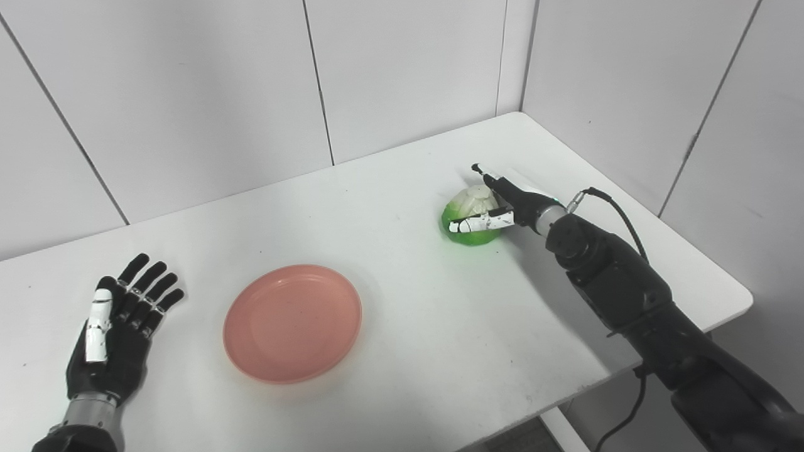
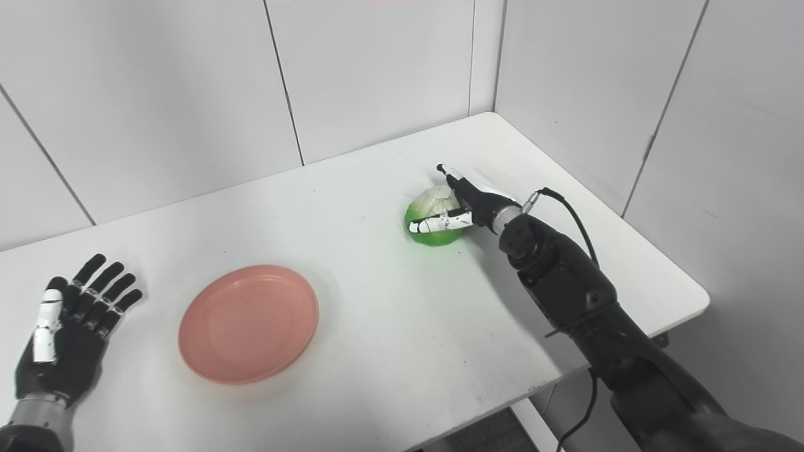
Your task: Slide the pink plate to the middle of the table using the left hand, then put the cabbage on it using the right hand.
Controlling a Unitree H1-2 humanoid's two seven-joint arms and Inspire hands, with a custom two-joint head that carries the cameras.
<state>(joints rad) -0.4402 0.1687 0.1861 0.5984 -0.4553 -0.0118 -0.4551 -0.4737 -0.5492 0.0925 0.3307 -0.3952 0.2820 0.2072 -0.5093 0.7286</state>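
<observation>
1. Nearest to the camera is the left hand (image 1: 116, 326), lying flat on the white table (image 1: 402, 351) with its palm up and its fingers spread apart; it holds nothing
2. Just to the right of this hand, not touching it, lies the pink plate (image 1: 293, 322); it is flat on the table and nothing is on it
3. Farther away, and well apart from the left hand, the right hand (image 1: 502, 207) reaches over the table from the right side
4. Its fingers (image 1: 483, 221) are open around the cabbage (image 1: 471, 210): one white finger crosses the green front of it, and a dark finger lies over the pale top
5. Under this hand the cabbage seems to rest on the table
6. From the right hand, the plate is far to the left and nearer to the camera, so cabbage and plate are well apart
7. Behind the right hand, the white wall panels (image 1: 408, 75) meet in a corner
</observation>
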